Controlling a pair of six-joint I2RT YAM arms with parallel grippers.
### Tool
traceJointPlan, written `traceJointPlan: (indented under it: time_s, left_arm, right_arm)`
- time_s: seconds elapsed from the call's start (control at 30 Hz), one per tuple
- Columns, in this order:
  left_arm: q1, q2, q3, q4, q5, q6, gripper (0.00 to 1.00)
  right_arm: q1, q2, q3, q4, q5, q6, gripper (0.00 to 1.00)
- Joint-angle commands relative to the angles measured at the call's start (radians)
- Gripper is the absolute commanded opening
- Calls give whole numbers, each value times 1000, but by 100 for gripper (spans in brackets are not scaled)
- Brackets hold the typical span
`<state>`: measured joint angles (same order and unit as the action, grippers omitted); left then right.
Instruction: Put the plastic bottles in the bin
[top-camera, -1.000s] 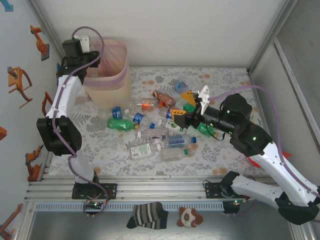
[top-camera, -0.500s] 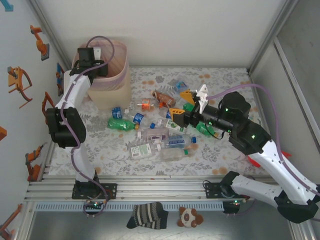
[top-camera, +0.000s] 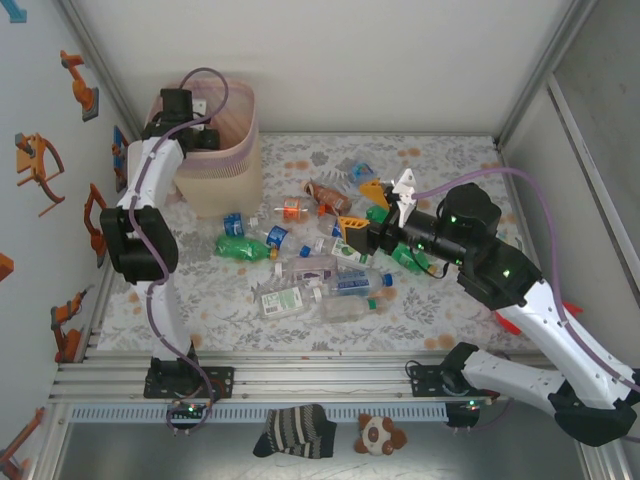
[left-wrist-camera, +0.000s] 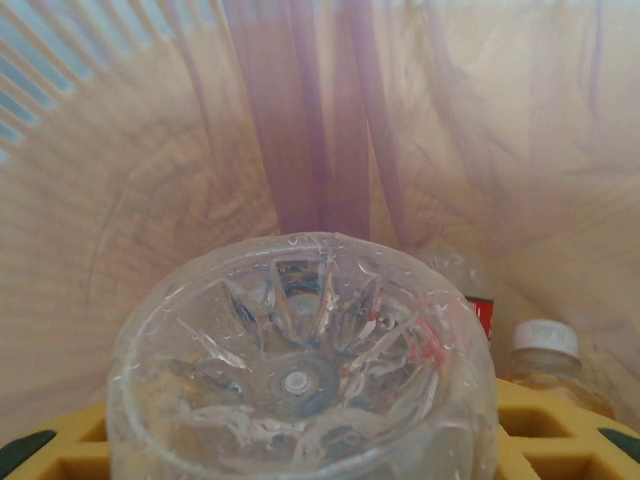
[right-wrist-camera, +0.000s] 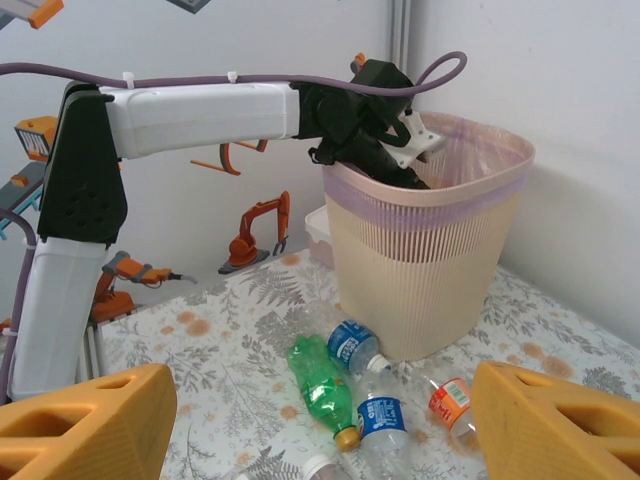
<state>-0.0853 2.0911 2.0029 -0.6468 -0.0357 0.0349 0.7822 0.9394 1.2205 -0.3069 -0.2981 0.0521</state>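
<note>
My left gripper (left-wrist-camera: 300, 440) is shut on a clear plastic bottle (left-wrist-camera: 300, 350), seen base-on between the yellow fingers (left-wrist-camera: 50, 445). It hangs inside the beige bin (left-wrist-camera: 120, 230), whose pink liner surrounds it; a white-capped bottle (left-wrist-camera: 545, 350) lies below. From above, the left gripper (top-camera: 200, 135) sits over the bin's rim (top-camera: 240, 150). My right gripper (top-camera: 362, 210) stands open above the pile of bottles (top-camera: 320, 285), nothing between its fingers (right-wrist-camera: 90, 425). It faces the bin (right-wrist-camera: 430, 260), the left gripper (right-wrist-camera: 385, 150) and a green bottle (right-wrist-camera: 325, 385).
Several crushed bottles lie scattered mid-table, with a green one (top-camera: 240, 247) and blue-labelled ones (right-wrist-camera: 352, 345) at the foot of the bin. A small white box (right-wrist-camera: 322, 230) sits to the left of the bin. Enclosure walls close in on three sides; a sock (top-camera: 295, 430) lies beyond the front rail.
The left arm has swung right, from the bin's left side to over its opening, carrying the clear bottle. The right arm has barely moved.
</note>
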Motion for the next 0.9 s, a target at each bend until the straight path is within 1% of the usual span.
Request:
traceJointPlan:
  time_s: [0.0, 0.3, 0.47, 0.6, 0.87]
  left_arm:
    - [4, 76, 20, -90, 24, -15, 51]
    - [7, 62, 136, -150, 76, -27, 68]
    - [6, 20, 176, -157, 105, -36, 76]
    - [6, -18, 197, -159, 128, -39, 79]
    - [7, -110, 221, -168, 200, -44, 78]
  right_arm:
    - [8, -8, 30, 8, -9, -4, 76]
    - [8, -23, 29, 4, -1, -6, 76]
    - [7, -34, 24, 3, 10, -4, 76]
    - [7, -40, 25, -4, 28, -1, 76]
    - [8, -40, 26, -35, 76, 12, 76]
